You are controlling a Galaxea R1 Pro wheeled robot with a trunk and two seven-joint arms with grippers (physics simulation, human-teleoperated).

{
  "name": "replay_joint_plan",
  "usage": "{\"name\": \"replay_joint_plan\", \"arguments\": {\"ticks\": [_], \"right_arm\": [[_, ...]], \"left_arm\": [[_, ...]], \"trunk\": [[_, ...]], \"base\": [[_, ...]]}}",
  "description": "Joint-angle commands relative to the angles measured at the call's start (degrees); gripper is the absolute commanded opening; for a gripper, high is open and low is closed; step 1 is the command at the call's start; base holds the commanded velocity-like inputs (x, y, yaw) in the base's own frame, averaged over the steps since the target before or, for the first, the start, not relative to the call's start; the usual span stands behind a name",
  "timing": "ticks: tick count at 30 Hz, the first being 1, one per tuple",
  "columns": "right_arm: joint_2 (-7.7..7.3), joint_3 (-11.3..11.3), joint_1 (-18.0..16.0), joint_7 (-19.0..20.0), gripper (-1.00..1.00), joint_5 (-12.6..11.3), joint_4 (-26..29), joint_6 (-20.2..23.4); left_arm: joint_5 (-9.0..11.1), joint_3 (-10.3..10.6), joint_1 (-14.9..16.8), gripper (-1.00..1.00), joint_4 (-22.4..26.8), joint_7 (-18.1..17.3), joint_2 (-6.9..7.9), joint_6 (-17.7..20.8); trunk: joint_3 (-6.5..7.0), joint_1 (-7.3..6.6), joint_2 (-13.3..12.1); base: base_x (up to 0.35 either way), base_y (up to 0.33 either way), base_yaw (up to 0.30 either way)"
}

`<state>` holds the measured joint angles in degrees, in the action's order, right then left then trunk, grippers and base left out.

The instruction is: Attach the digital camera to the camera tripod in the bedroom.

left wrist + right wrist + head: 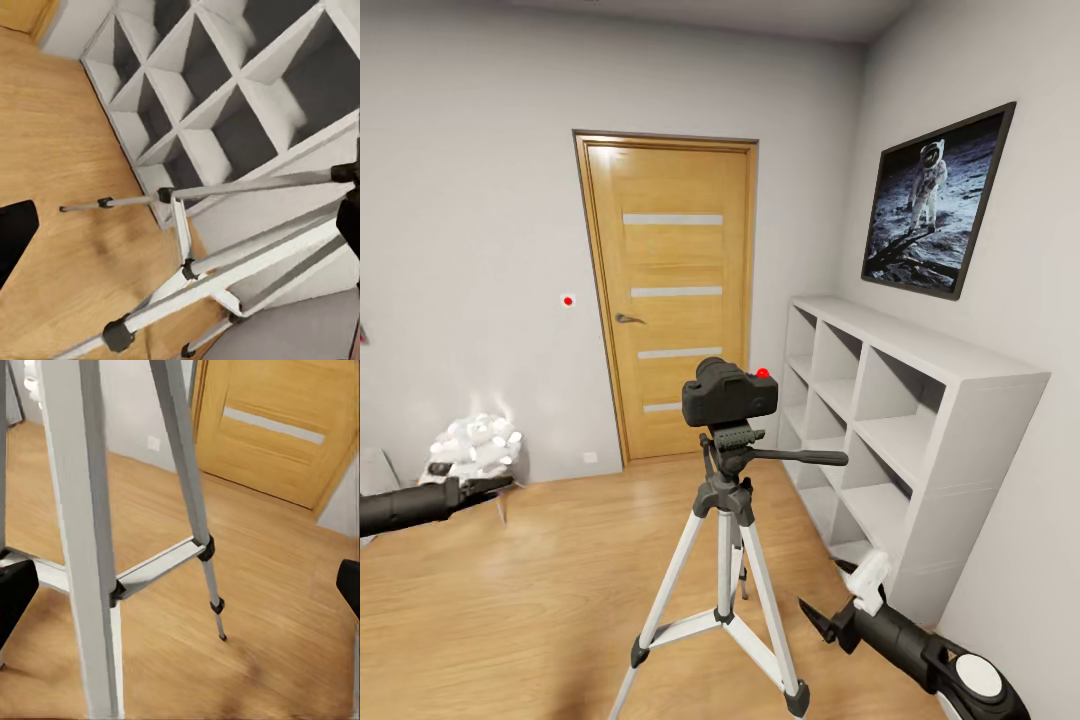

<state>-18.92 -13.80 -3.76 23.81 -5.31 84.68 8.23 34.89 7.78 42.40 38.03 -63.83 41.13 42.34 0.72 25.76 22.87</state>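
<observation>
The small black boxy digital camera [728, 393] with its red button sits on the head of the tall silver-legged camera tripod [722, 560], mid-floor near the white cube shelf [920, 440]. It looks light, rigid and fragile, so I judge its body sides the best hold. The right gripper [830, 600] hangs low with jaws apart and empty; the left gripper [495, 484] holds nothing, its jaws' spread unclear.

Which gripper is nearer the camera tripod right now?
Right. The right gripper sits low beside the camera tripod, close to its legs; the left gripper hangs farther off on the other side.
</observation>
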Motion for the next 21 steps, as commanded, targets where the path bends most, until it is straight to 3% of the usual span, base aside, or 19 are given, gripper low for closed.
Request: {"name": "replay_joint_plan", "arguments": {"ticks": [1, 4, 5, 11, 13, 18, 21], "right_arm": [[-0.06, 2.19, 1.00, 0.04, 1.00, -0.53, -0.07, 0.53], [0.01, 3.64, 1.61, 0.03, 1.00, -0.47, -0.67, 0.58], [0.13, 4.51, 2.44, 0.00, 1.00, -0.39, -2.66, 0.61], [0.27, 4.88, 3.43, -0.04, 1.00, -0.22, -4.83, 0.63], [0.29, 5.03, 4.55, -0.06, 1.00, -0.02, -7.53, 0.62], [0.32, 5.08, 6.08, -0.10, 1.00, 0.04, -8.79, 0.58], [0.46, 5.10, 7.39, -0.16, 1.00, 0.04, -12.25, 0.45]], "left_arm": [[0.62, -2.73, -4.66, 1.00, -1.19, 3.66, -0.15, -2.22], [0.66, -4.28, -8.61, 1.00, -1.78, 7.03, -0.65, -3.76], [0.67, -5.26, -13.03, 1.00, -2.49, 11.36, -1.72, -4.76], [0.61, -5.66, -16.70, 1.00, -2.99, 14.99, -2.70, -5.41], [0.61, -5.80, -20.68, 1.00, -3.83, 17.42, -3.56, -7.24], [0.56, -5.83, -22.51, 1.00, -7.74, 18.49, -5.19, -11.39], [0.48, -5.82, -23.18, 1.00, -15.07, 19.61, -7.19, -18.32]], "trunk": [[-0.02, 0.03, 0.05], [-0.02, 0.03, 0.05], [-0.02, 0.03, 0.05], [-0.02, 0.03, 0.05], [-0.02, 0.03, 0.05], [-0.02, 0.03, 0.05], [-0.02, 0.03, 0.05]], "base": [[0.000, 0.000, 0.000], [0.000, 0.000, 0.000], [0.000, 0.000, 0.000], [0.000, 0.000, 0.000], [0.000, 0.000, 0.000], [0.000, 0.000, 0.000], [0.000, 0.000, 0.000]]}}
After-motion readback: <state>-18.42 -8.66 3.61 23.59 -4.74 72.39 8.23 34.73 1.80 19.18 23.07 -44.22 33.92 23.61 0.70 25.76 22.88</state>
